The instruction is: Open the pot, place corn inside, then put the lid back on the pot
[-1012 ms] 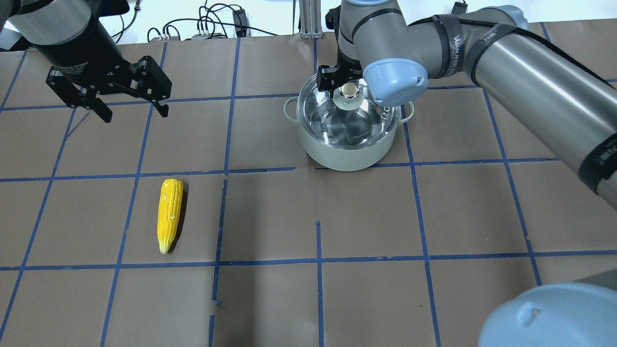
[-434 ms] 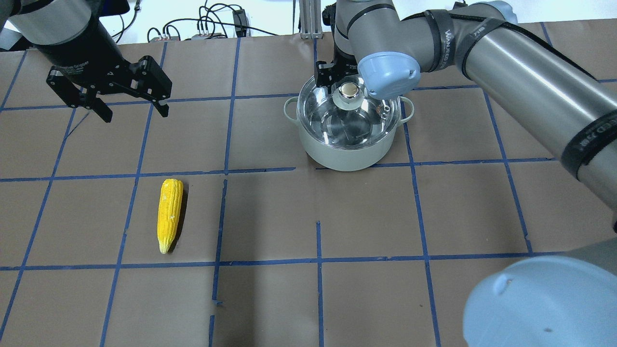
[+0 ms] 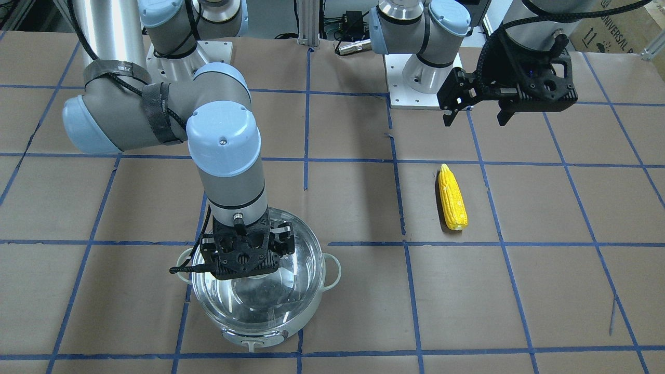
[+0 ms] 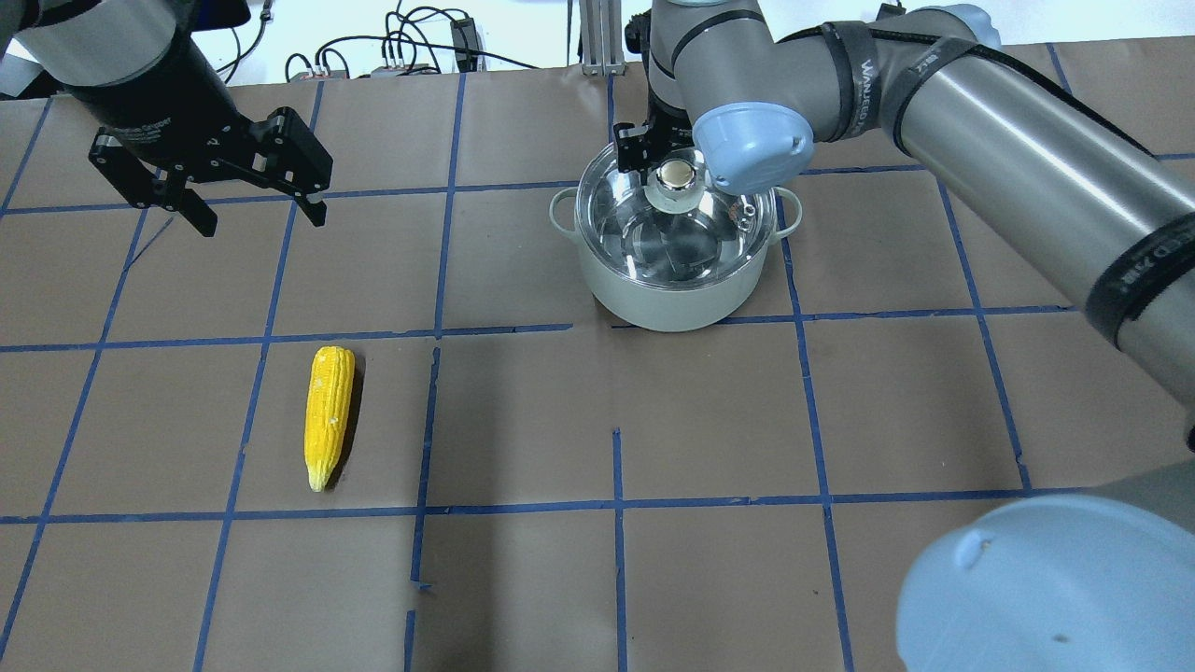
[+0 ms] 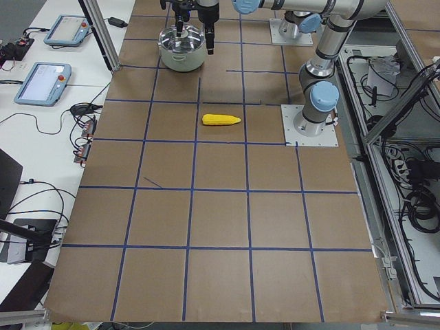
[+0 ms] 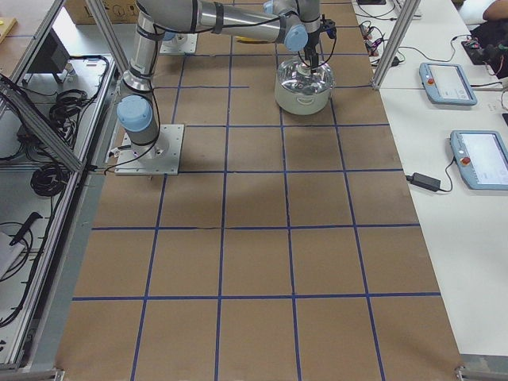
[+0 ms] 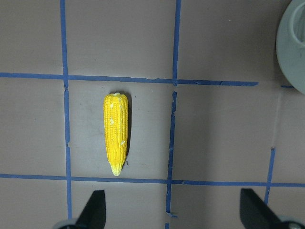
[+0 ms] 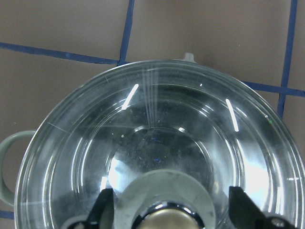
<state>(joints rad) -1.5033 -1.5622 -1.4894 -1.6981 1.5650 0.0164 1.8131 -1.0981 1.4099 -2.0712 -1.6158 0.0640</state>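
Observation:
The pot (image 4: 667, 294) stands at the far middle of the table with the glass lid (image 4: 672, 238) on it. My right gripper (image 4: 674, 168) hangs low over the lid. It is open, with one finger on each side of the beige knob (image 8: 167, 220) and a gap to each. The right wrist view shows the lid (image 8: 157, 143) close below the fingers (image 8: 102, 205). The corn (image 4: 329, 415) lies on the table at the near left, its tapered end toward the robot. My left gripper (image 4: 261, 224) is open and empty, high above the table, with the corn (image 7: 116, 133) in its wrist view.
The table is covered in brown paper with a grid of blue tape lines (image 4: 616, 504). Cables and a metal post (image 4: 597, 37) lie beyond the far edge. The right arm's elbow (image 4: 1055, 588) fills the overhead view's near right corner.
The right arm has shifted a little toward the far left, bringing its fingers around the lid's knob. The left arm, the corn, the pot and the lid have not moved.

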